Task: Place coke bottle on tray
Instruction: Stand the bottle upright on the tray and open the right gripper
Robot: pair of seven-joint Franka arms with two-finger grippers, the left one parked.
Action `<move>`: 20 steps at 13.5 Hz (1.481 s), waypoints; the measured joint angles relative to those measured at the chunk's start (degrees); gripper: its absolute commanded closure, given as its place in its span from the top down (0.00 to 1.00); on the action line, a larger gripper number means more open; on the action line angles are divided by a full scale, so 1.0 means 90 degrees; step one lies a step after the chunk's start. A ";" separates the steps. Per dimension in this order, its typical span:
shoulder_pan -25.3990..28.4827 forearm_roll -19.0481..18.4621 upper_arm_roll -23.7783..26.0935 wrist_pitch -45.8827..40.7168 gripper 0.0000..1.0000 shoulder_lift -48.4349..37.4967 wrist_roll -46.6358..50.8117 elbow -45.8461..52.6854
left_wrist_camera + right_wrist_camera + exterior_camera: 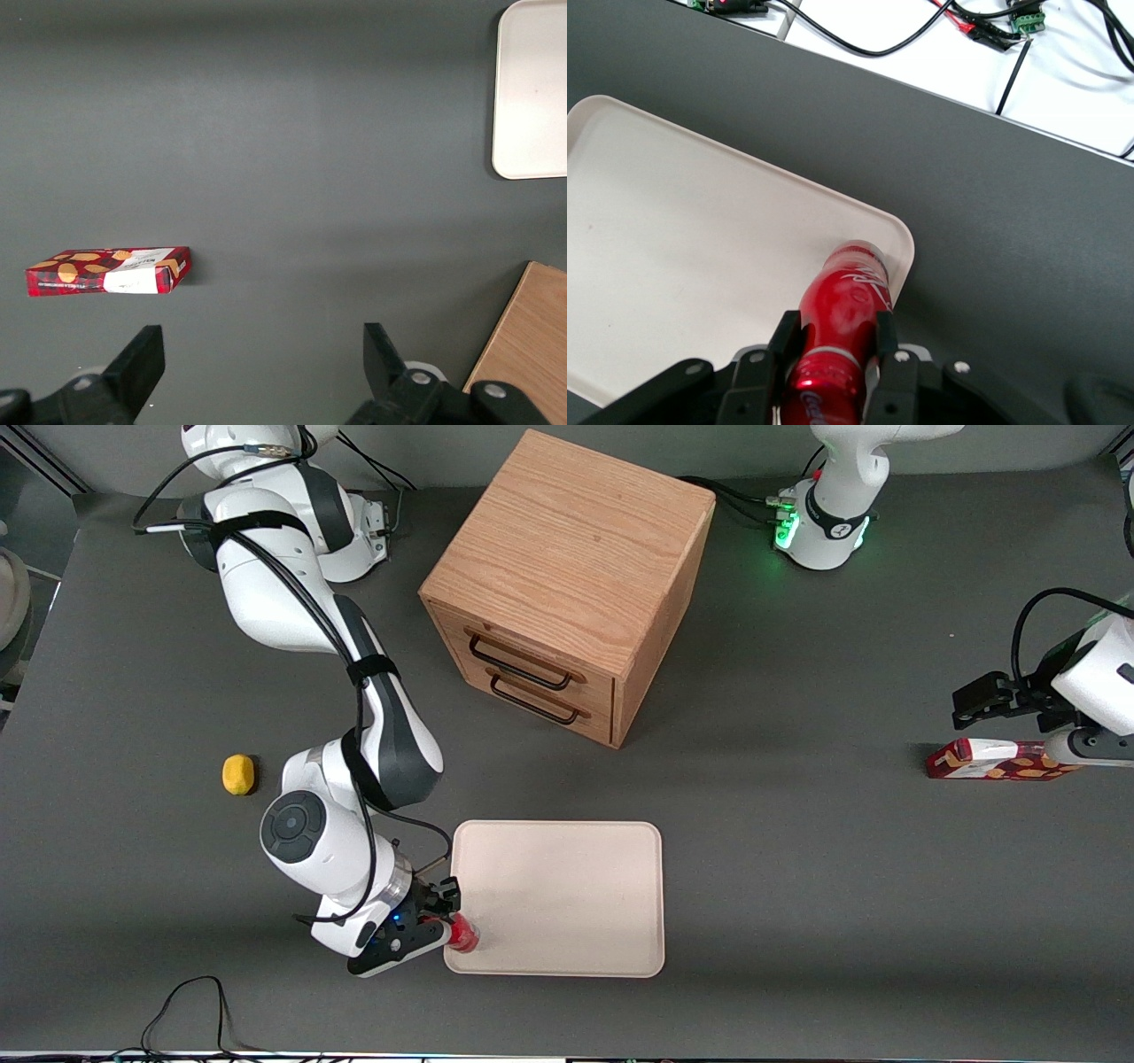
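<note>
The small red coke bottle (463, 934) (843, 310) is held upright in my right gripper (447, 926) (833, 332), whose fingers (786, 336) press on its neck and shoulder from both sides. The bottle's base is over or on the corner of the cream tray (567, 895) (673, 230) that is nearest the front camera and the working arm; I cannot tell whether it touches the tray. The tray's surface is otherwise bare.
A wooden drawer cabinet (567, 584) stands farther from the camera than the tray. A yellow lemon-like object (238, 774) lies toward the working arm's end. A flat red-and-white snack box (997, 760) (111, 271) lies toward the parked arm's end. The table edge and cables (939, 27) run close to the tray corner.
</note>
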 measured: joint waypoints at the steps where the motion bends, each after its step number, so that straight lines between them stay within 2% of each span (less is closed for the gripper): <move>1: 0.0002 0.0000 0.0013 0.0002 0.00 0.0006 0.0066 0.0000; 7: 0.0030 0.0000 0.0037 0.0046 0.00 0.0077 0.0212 -0.0030; 8: 0.0030 0.0000 0.0037 0.0073 0.18 0.0100 0.0220 -0.0033; 9: 0.0030 0.0000 0.0037 0.0126 0.70 0.0121 0.0225 -0.0034; 10: 0.0030 0.0000 0.0037 0.0154 0.90 0.0134 0.0228 -0.0034; 11: 0.0029 0.0000 0.0037 0.0177 1.00 0.0137 0.0233 -0.0036; 20: 0.0091 -0.0003 0.0040 0.0635 1.00 0.0065 0.0259 -0.0109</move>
